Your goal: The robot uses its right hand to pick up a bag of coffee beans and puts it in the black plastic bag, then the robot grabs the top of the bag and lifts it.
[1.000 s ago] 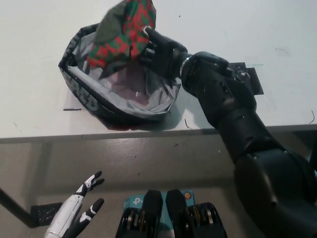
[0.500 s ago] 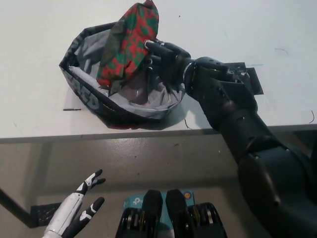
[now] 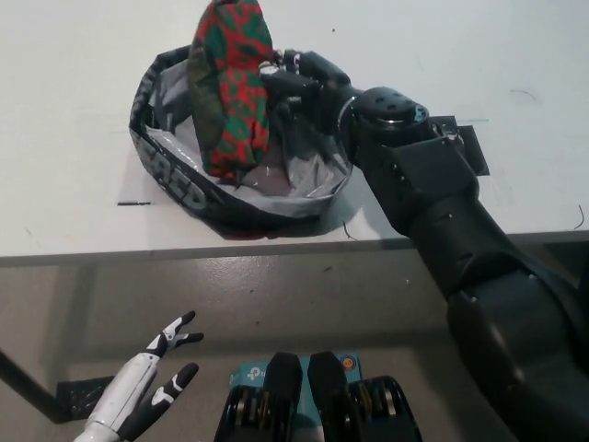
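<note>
Now turned more upright than a second ago, coffee bean bag (image 3: 230, 83) red and green, lower end dipping further into the mouth of the black plastic bag (image 3: 175, 180), upper end poking well above the rim. Shifted a little to the right too, along with the black bag's rim, which has rounded out on the near side. Clamped against the coffee bag's right side: right hand (image 3: 299, 83), black, fingers (image 3: 276, 69) curled and pinching the patterned wrapping near its upper half. Just below those fingers, grey lining of the black bag, crinkled and shiny, with the coffee bag's bottom edge resting against or just above it; cannot tell which. Left of the fingers, the near wall of the black bag standing up, white lettering showing on its outer near face. Behind and right of the fingers, black forearm slanting down to the lower right, crossing the edge of the white table (image 3: 74, 221). Right of the wrist, a small black flat piece (image 3: 465, 147) lying on the tabletop, partly covered by the arm. Well left of the fingers, a thin dark mark (image 3: 133, 203) on the table surface beside the black bag. Far below, off the table and over the floor, left hand (image 3: 152, 382) white with dark tips, fingers spread apart, holding nothing.
</note>
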